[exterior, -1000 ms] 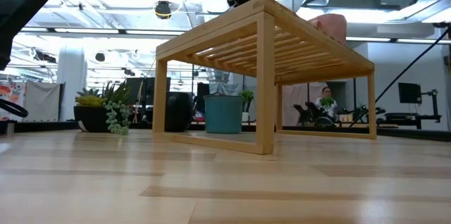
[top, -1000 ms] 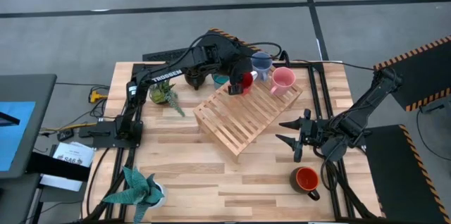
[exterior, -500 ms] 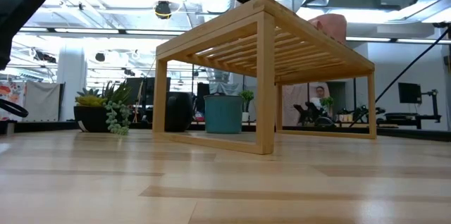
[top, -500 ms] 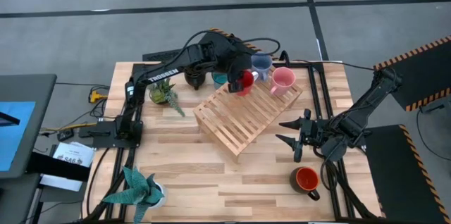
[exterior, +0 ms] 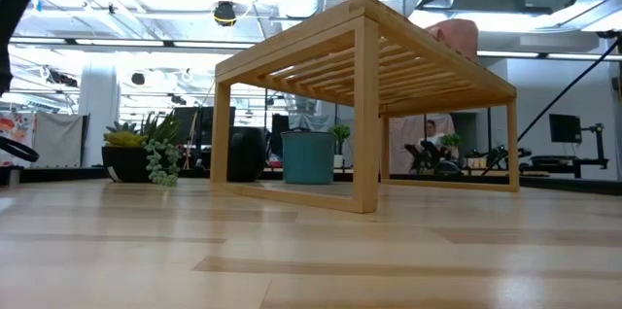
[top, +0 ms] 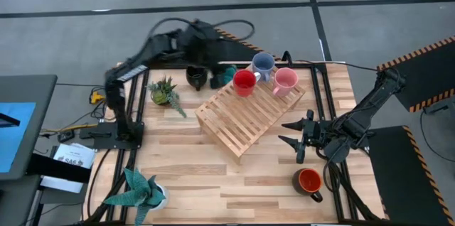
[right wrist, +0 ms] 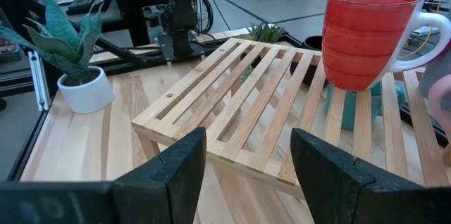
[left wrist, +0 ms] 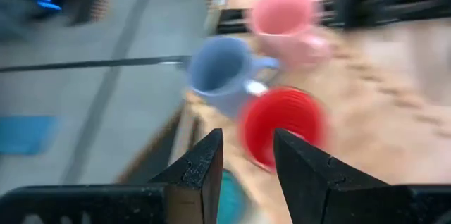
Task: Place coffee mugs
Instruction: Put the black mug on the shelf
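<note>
Left gripper (left wrist: 246, 164) pulled back off red mug (top: 244, 82), now on rack (top: 245, 116); fingers narrowly apart, empty. Right gripper (top: 297, 141) open, idle.

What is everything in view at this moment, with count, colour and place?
Wooden slatted rack: one, pale wood, table centre.
Mugs on the rack: three at its far end; red mug, lavender-blue mug, pink mug.
Mugs on the table behind the rack: black mug, teal mug.
Orange-red mug with black handle: one, near right of table.
Potted green plants: two, far left and near left corner.
Left gripper: open, pulled back from the red mug.
Right gripper: open, right of the rack.
</note>
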Available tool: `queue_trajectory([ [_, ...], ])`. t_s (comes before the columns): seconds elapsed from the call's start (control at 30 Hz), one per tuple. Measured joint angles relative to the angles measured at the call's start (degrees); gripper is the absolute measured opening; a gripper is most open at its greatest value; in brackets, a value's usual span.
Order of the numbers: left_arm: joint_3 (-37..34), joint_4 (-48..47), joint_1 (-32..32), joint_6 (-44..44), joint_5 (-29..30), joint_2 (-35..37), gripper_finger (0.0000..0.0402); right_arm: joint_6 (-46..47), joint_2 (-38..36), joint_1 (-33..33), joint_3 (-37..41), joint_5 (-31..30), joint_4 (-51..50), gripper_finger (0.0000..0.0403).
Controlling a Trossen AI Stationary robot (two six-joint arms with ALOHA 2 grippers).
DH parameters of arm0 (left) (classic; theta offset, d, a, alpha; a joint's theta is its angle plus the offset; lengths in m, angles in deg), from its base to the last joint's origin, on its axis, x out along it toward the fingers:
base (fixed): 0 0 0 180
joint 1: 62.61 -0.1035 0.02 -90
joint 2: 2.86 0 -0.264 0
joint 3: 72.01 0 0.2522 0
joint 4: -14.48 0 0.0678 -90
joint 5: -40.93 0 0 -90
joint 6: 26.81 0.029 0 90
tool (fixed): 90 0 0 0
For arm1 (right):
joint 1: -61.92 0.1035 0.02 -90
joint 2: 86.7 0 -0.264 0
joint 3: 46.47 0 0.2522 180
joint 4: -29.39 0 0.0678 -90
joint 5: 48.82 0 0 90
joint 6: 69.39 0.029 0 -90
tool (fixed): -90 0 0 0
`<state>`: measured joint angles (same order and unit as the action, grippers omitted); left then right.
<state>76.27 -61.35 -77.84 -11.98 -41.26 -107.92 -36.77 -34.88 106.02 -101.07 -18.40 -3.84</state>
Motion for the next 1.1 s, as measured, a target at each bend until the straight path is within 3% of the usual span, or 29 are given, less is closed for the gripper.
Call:
queue_trajectory([
  [0.1,-4.3,-1.1,-2.0,-3.3,-8.0,4.8,0.0112,0.0,0.0,0.0,0.0,0.0,0.0,0.0234],
  [0.17,-10.1,0.7,-2.7,-4.3,-8.9,9.0,0.0112,0.1,0.0,0.0,0.0,0.0,0.0,0.0234],
  [0.3,-30.2,13.2,-2.8,-4.1,-8.4,20.0,0.0112,0.1,0.0,0.0,0.0,0.0,-0.1,0.0234],
  [0.47,-60.2,40.2,-4.3,-1.9,-3.3,34.7,0.0112,0.1,0.0,0.0,0.0,0.0,-0.1,0.0234],
  [0.6,-75.3,52.9,-6.9,0.4,2.6,41.7,0.0112,0.4,0.0,0.0,0.0,0.0,0.0,0.0234],
  [0.73,-76.8,46.6,-12.3,1.4,5.9,42.2,0.0112,0.4,0.0,-0.1,0.0,-0.1,0.1,0.0234],
  [0.93,-67.0,23.9,-18.1,8.8,-1.6,33.5,0.0112,0.4,0.0,-2.1,0.0,-0.1,0.2,0.0234],
  [1.1,-61.2,10.1,-16.9,20.1,4.9,23.1,0.0112,0.5,0.0,-3.9,0.0,2.1,0.1,0.0234],
])
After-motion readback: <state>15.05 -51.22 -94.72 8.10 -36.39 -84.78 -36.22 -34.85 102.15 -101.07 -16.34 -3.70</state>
